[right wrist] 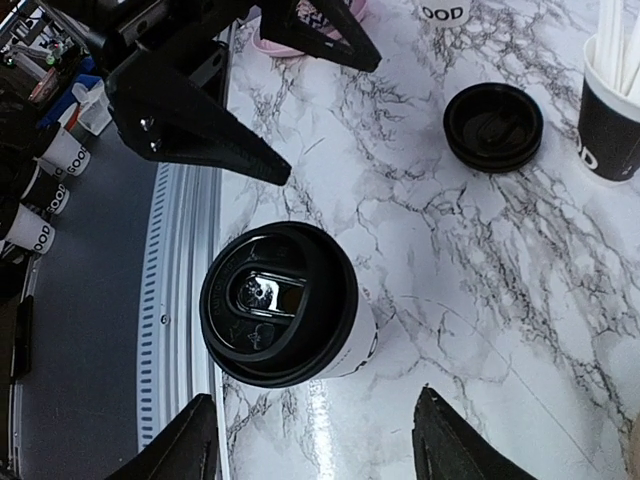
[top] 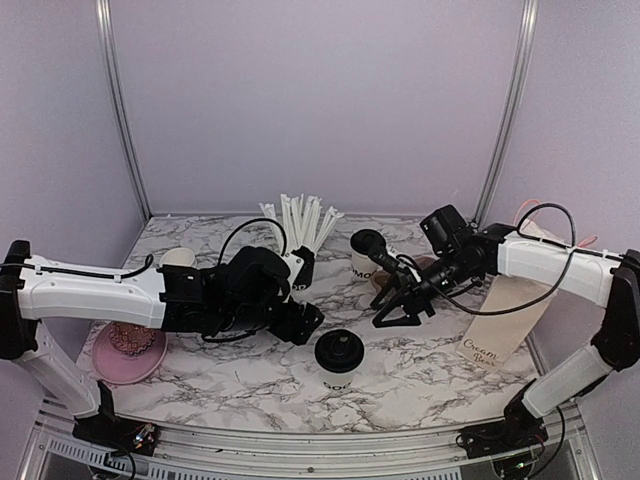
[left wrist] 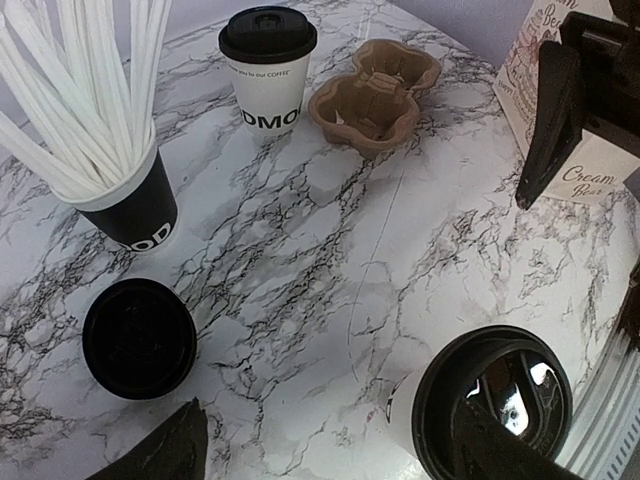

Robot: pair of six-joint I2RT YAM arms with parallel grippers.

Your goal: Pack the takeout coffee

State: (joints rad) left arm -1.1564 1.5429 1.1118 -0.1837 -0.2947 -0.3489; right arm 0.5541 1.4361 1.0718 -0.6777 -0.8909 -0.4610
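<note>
Top external: left end effector point(top: 305, 322) gaped wide and right end effector point(top: 400, 312) part open, both empty, crowding the near lidded cup point(top: 338, 358); a collision seemed possible. Left wrist: far lidded cup point(left wrist: 268, 65) stood beside the carrier point(left wrist: 375, 95). Right wrist: an off-centre close could topple the near lidded cup.

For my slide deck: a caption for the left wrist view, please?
Far lidded cup beside cardboard carrier, near lidded cup at lower right, loose lid and straw cup at left.
</note>
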